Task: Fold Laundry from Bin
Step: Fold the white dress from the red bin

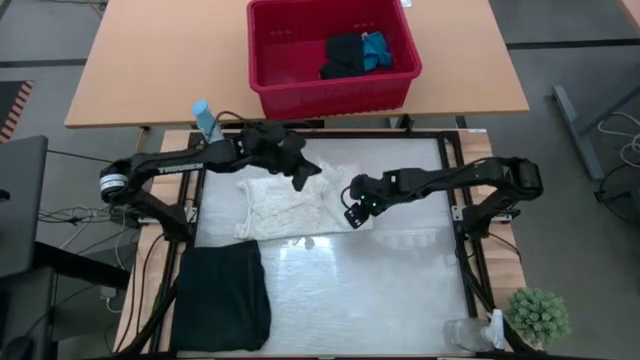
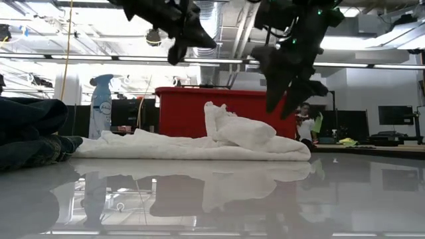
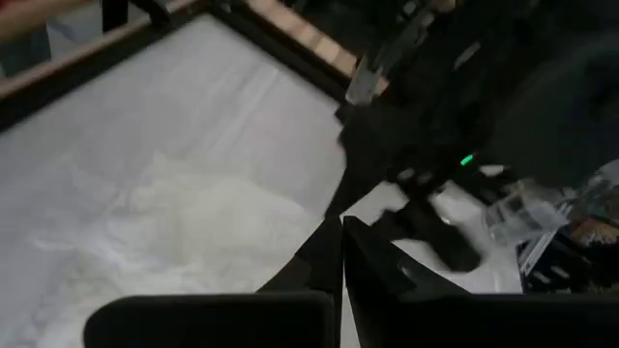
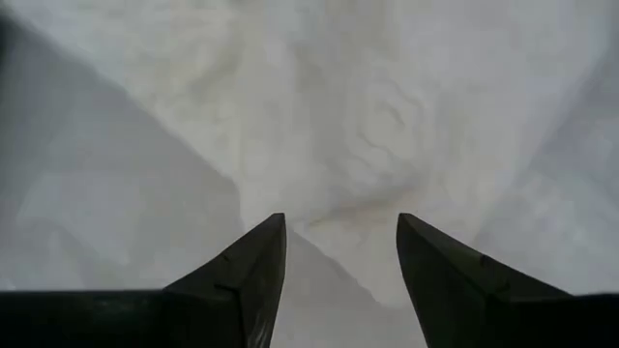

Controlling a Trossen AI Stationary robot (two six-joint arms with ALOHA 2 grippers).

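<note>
**Hovering over a half-folded white cloth**

Hanging above the white cloth [image 1: 285,205] are both grippers, neither one touching it. The cloth is lying toward the table's [image 1: 400,300] far edge, left of its middle, its long axis running left to right along that edge, with a bunched ridge rising at its right end. The right gripper [image 4: 340,253] is pointing down at that right end, fingers spread with nothing between them. The left gripper [image 1: 299,180] is hanging over the cloth's far edge with its fingers pressed together, holding nothing.

Risk, as I judge it: the right gripper may be closing on the ridge rather than a clean edge, pinching several layers at once and dragging the whole piece instead of folding it. With the left fingers shut and off the cloth, nothing is pinning it down, so a pull could be skewing the fold. The two arms are also working close together and could be clashing.

A black garment [image 1: 222,295] is lying at the near left corner. The bin [image 1: 330,55], beyond the far edge, is holding a black piece and a blue one [image 1: 377,50].
</note>
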